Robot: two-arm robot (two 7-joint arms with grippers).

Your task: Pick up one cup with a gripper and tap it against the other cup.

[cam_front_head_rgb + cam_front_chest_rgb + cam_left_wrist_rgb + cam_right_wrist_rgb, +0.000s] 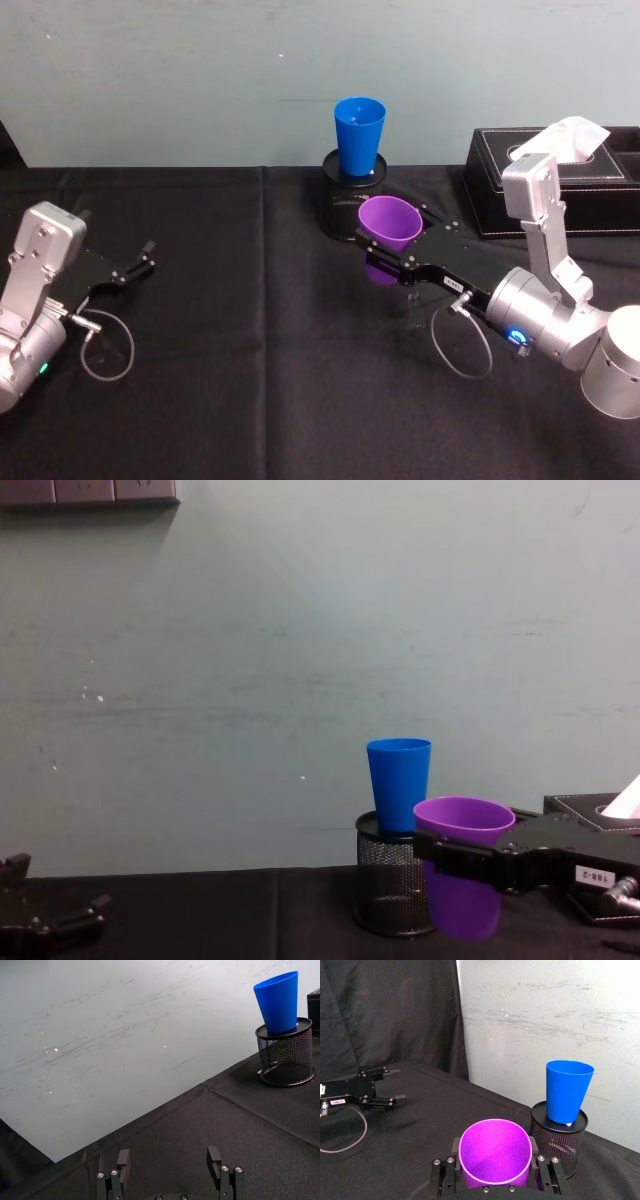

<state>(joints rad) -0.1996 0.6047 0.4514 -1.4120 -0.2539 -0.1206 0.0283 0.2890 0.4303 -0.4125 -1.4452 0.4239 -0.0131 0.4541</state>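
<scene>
The right gripper (392, 240) reaches in from the lower right of the head view and is clamped on the purple cup (390, 225), one black finger on either side of its wall just below the rim. The right wrist view shows the same hold, with the cup's open mouth between the two fingers (445, 1176). The cup sits mid-frame, slightly tilted, just in front of the black mesh pen holder (340, 205); whether its base is clear of the black tablecloth (250, 350) cannot be told. The blue cup (359, 135) stands upright on top of the holder, above and behind the purple one, with a gap between them. A black tissue box (560, 190) lies at the right edge. The left gripper (140, 262) rests low at the left of the frame, well apart from both cups, its fingers spread and empty.
</scene>
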